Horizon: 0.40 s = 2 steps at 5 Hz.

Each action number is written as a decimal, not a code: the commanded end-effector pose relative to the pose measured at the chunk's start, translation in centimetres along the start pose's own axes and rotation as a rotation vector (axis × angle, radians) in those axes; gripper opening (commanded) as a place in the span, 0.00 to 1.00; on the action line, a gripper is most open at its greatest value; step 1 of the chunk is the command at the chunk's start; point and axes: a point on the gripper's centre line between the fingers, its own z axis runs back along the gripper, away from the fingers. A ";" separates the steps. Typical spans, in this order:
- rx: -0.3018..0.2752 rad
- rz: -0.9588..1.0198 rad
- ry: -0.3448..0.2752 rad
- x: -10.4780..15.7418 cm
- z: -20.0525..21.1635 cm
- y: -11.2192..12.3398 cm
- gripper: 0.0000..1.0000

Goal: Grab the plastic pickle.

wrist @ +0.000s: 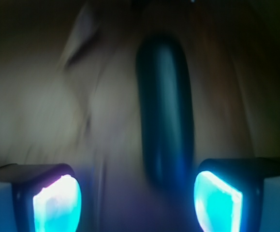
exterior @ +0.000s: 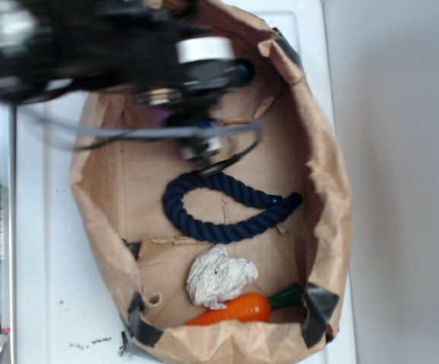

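The gripper (wrist: 137, 200) had its jaws apart, and the plastic pickle (wrist: 165, 113) lay ahead, center-right of the wrist frame, not yet grasped; closing remained.

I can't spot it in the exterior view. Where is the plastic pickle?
Wrist view: the plastic pickle lies lengthwise on brown paper just ahead of the open pincer, nearer its right-hand pad. The arm hides it in the exterior view.
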 end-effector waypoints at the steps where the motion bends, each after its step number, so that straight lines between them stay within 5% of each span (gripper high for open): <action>1: 0.009 -0.007 -0.091 3.2 0.9 -0.2 1.00; 2: -0.013 -0.016 -0.122 3.6 1.3 0.0 1.00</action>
